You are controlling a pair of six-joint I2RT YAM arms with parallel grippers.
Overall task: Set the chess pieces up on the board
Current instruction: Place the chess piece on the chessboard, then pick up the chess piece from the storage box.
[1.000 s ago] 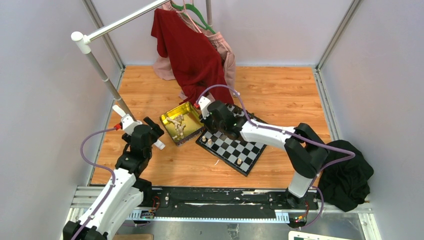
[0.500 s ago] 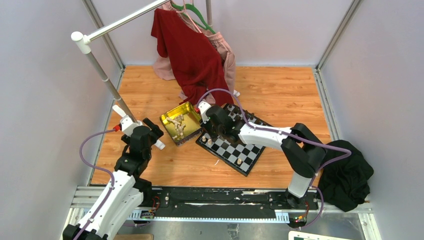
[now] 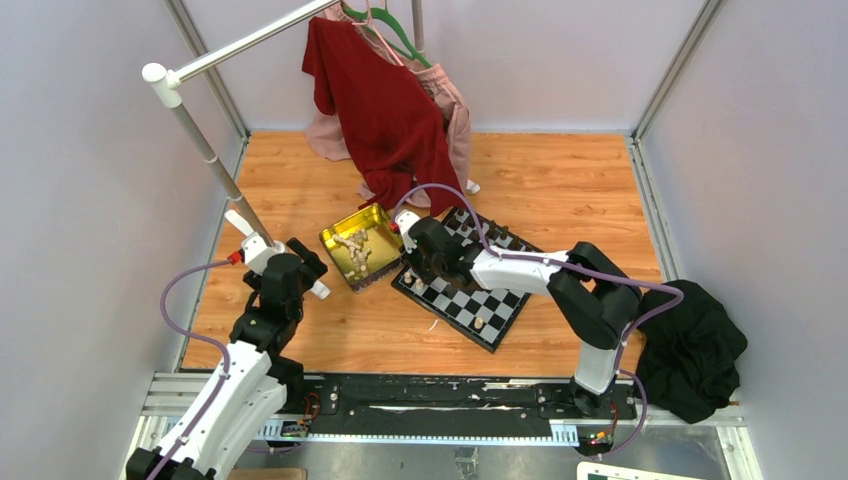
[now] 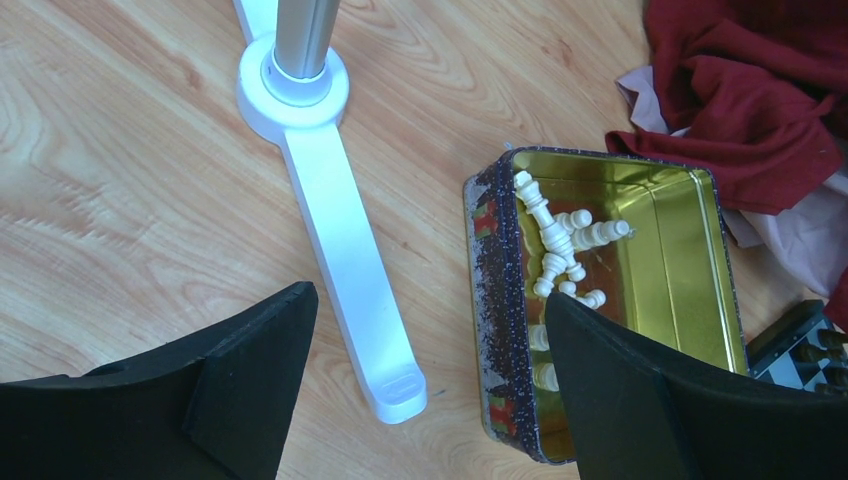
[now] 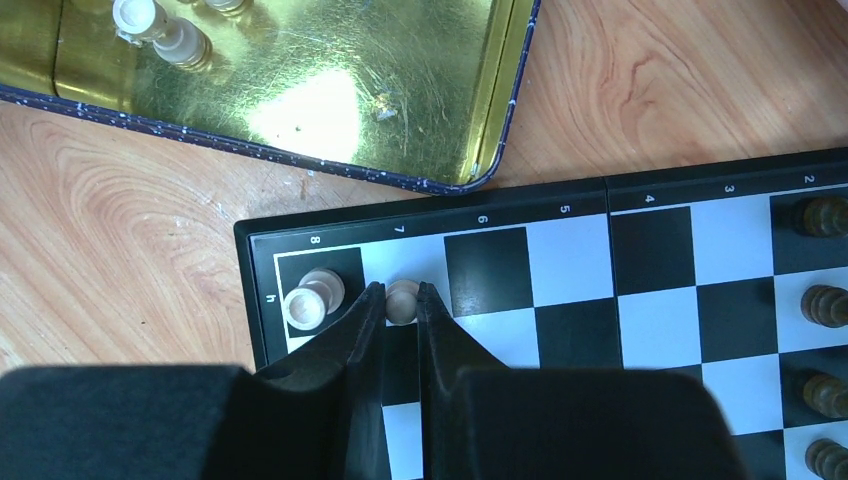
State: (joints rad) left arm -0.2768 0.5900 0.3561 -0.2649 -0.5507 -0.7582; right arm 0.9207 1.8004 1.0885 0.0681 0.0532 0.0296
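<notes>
Surface (image 3: 560, 180): wood-grain laminate, smooth, low sheen. Tin (image 4: 685, 255), right of the left wrist frame: mirror-shiny gold metal inside, dark printed outer wall. Chess pieces (image 4: 556, 236) in it: cream, smooth, satin; plastic or wood, can't tell at this size. Board (image 5: 640, 255): glossy smooth black-and-white squares, black border. Dark pieces (image 5: 826, 306) at the right edge: brown, dull sheen. Jaws in both wrist views: matt black, slightly grainy. Rack foot (image 4: 340, 250): glossy white plastic. Pole (image 4: 305, 30): brushed metal. Red garment (image 3: 375, 100), top centre: soft matt cloth. Black heap (image 3: 700, 360), lower right: matt cloth.
</notes>
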